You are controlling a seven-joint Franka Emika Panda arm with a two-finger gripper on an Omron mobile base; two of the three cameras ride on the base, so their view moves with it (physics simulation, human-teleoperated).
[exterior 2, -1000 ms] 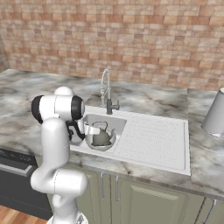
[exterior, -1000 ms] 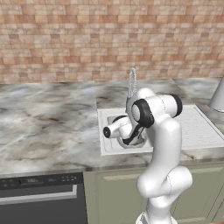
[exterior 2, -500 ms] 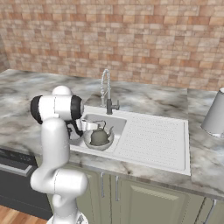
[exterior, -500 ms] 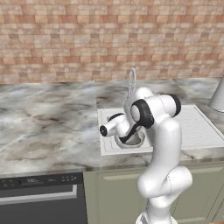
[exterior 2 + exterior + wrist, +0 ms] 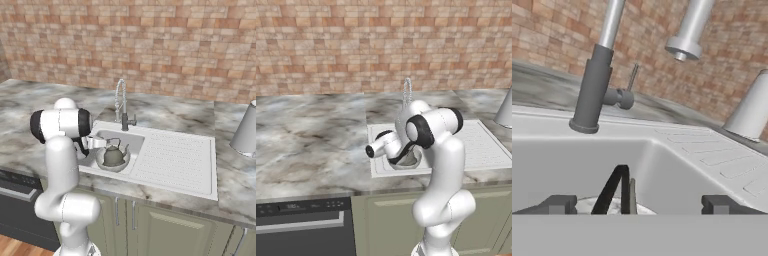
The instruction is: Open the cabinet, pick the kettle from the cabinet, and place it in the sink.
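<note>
Plainly, the right base view showed the kettle (image 5: 113,156) sitting in the sink (image 5: 175,172); the hand view showed the gripper (image 5: 639,204) spread wide level with its handle.

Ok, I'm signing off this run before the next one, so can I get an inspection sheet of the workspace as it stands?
Surface: marble counter, bare apart from the items below.
Job's things: kettle sits upright in the basin of the sink; cabinet nothing seen.
Clutter: grey cone-shaped object on the counter to the right of the sink.
End effector: open, fingertips wide apart either side of the kettle's dark handle, not gripping it.
Cables: nothing seen.
Surroundings: brick wall behind, chrome tap at the back of the sink, green cupboards below, dark appliance under the counter at the left.
</note>
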